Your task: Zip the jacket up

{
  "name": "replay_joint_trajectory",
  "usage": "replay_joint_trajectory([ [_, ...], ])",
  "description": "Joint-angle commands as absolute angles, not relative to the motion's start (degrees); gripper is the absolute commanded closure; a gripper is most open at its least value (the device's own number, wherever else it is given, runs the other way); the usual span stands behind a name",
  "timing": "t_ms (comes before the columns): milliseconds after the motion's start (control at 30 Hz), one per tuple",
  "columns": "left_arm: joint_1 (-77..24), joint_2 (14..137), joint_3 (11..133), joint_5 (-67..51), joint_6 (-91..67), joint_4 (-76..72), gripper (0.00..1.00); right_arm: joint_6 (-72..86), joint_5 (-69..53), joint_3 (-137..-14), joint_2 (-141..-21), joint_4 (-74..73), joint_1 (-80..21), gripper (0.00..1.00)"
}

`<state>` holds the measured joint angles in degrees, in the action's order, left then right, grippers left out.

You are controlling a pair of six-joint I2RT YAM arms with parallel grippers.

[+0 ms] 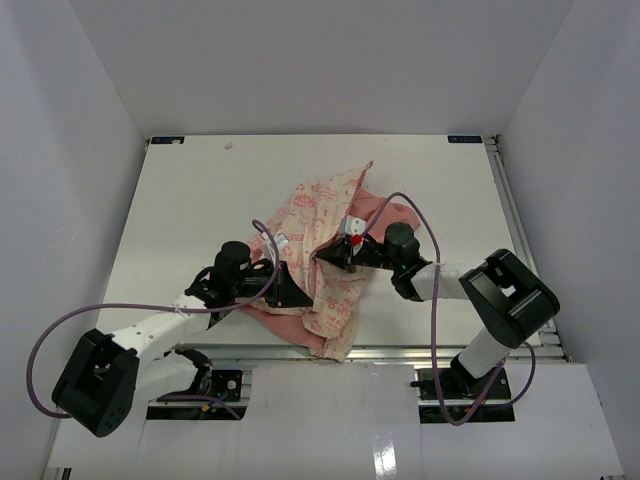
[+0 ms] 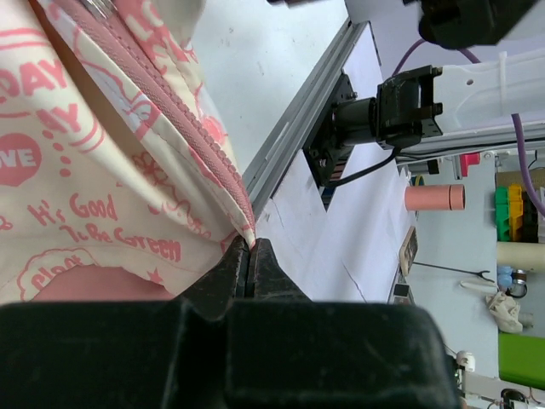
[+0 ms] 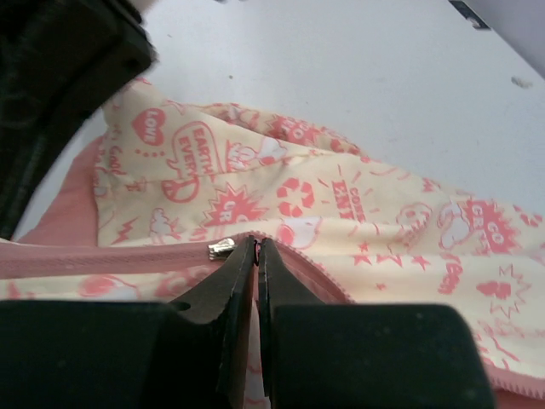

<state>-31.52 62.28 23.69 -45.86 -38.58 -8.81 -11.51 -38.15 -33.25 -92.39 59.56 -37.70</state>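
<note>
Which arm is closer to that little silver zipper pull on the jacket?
The right. The right fingers pinch the zipper pull itself; the left fingers hold a jacket edge farther off, with the pull at the top left of that view.

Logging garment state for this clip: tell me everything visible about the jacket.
The jacket is small, soft cream fabric printed with pink cartoons and words, its plain salmon lining showing. It lies crumpled on the white table. A pink zipper strip runs along the front edge, with a silvery slider. The left gripper pinches a corner at the strip's end; the right gripper pinches the slider's pull tab.
</note>
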Motion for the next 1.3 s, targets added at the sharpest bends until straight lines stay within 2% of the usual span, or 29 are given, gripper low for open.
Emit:
replay_joint_trajectory([
  [0,-32.7,56.5,22.5,-52.0,-39.1,-2.2,1.0,-8.6,-29.0,-36.1,-95.4,64.5,-31.1,0.92],
  [300,-32.7,51.8,24.3,-44.0,-38.1,6.2,1.0,-3.3,-24.8,-42.8,-98.8,61.3,-23.3,0.92],
  [500,-32.3,47.6,25.7,-31.8,-38.4,11.9,1.0,-2.2,-23.6,-50.8,-101.8,55.5,-19.8,0.92],
  [833,-31.1,38.3,25.8,-18.8,-40.4,18.0,1.0,-3.2,-18.2,-61.0,-104.6,48.1,-15.2,0.92],
  [1067,-30.2,33.4,28.2,-3.3,-43.6,24.9,1.0,-2.5,-17.5,-62.9,-105.0,47.2,-12.2,0.92],
  [1267,-30.1,30.2,28.0,-0.1,-45.3,26.2,1.0,-2.7,-16.5,-66.5,-106.9,45.8,-10.1,0.92],
])
